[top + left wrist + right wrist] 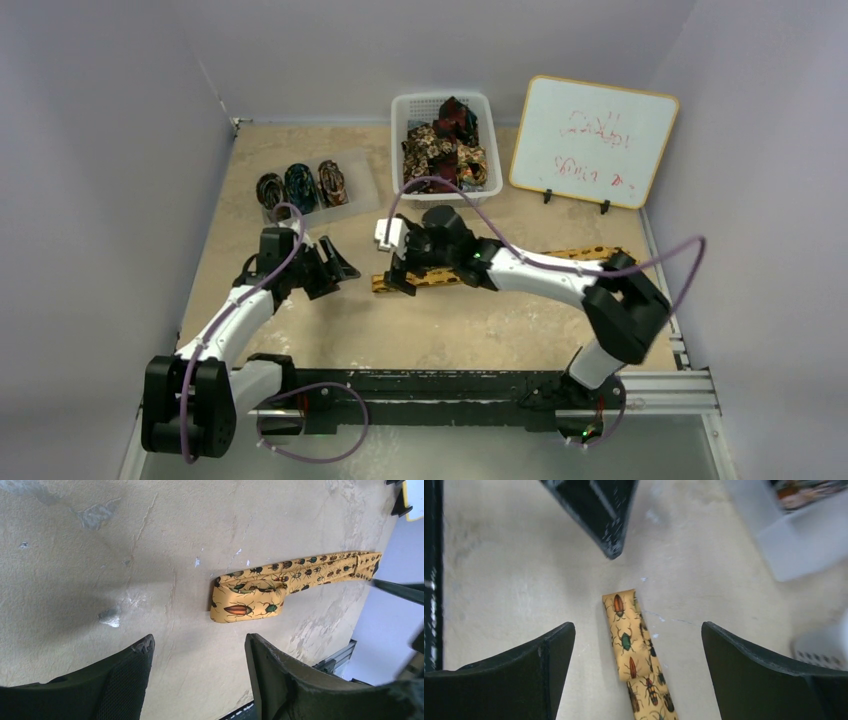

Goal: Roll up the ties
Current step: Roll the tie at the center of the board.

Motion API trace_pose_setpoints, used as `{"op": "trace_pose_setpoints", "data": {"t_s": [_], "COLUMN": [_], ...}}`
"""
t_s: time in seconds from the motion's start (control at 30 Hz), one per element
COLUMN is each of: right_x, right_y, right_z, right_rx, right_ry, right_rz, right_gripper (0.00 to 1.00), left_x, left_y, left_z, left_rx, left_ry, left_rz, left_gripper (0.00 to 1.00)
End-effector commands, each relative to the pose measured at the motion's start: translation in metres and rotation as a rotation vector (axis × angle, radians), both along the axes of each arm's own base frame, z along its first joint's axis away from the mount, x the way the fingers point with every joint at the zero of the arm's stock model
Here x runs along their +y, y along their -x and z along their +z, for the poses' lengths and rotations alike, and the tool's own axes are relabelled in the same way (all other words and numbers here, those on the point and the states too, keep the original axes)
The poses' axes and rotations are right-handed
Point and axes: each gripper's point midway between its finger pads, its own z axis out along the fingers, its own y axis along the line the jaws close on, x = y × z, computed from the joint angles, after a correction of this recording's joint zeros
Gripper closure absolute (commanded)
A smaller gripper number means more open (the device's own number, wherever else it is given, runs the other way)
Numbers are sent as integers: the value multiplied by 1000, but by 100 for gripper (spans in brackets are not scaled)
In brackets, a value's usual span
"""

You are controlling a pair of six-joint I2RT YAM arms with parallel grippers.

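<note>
A golden-yellow tie point(500, 268) printed with beetles lies flat across the table's middle, its left end folded back over itself point(247, 605) point(626, 637). My right gripper point(392, 280) point(638, 635) is open and empty, hovering over that folded end, one finger on each side. My left gripper point(340, 270) point(199, 652) is open and empty just left of the fold; one left finger point(596, 510) shows in the right wrist view. Three rolled ties point(300, 185) sit on a clear tray at the back left.
A white basket point(480, 105) holding several loose ties stands at the back centre. A small whiteboard point(592, 140) leans at the back right. A black rail point(450, 390) runs along the near edge.
</note>
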Motion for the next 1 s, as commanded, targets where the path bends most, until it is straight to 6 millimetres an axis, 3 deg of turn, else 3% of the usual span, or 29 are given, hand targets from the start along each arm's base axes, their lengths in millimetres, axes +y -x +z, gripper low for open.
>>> {"op": "trace_pose_setpoints", "data": {"t_s": [0.0, 0.07, 0.1, 0.2, 0.33, 0.57, 0.73, 0.97], "right_x": [-16, -33, -49, -67, -59, -42, -35, -35], "right_y": [-22, -35, -47, -45, -18, 0, -4, -6], "right_z": [74, 94, 94, 74, 53, 8, -16, -33], "right_rx": [-20, 105, 173, 448, 671, 882, 911, 944], "right_ry": [-311, -476, -531, -553, -534, -441, -367, -321], "right_rz": [-319, -562, -732, -953, -924, -911, -923, -918], "right_gripper": [1, 1, 1, 1, 10, 25, 34, 41], "left_x": [-4, -8, -9, -13, -19, -22, -22, -25], "left_y": [-9, -8, -7, -4, -3, -3, 0, -2], "left_z": [10, 11, 10, 7, 6, 4, 1, 5], "left_rx": [-50, -59, -64, -86, -112, -111, -103, -115], "left_ry": [23, 43, 53, 77, 104, 113, 116, 128], "left_rz": [-27, -45, -52, -75, -115, -135, -138, -166], "left_gripper": [35, 35, 35, 35, 35, 35, 35, 37]}}
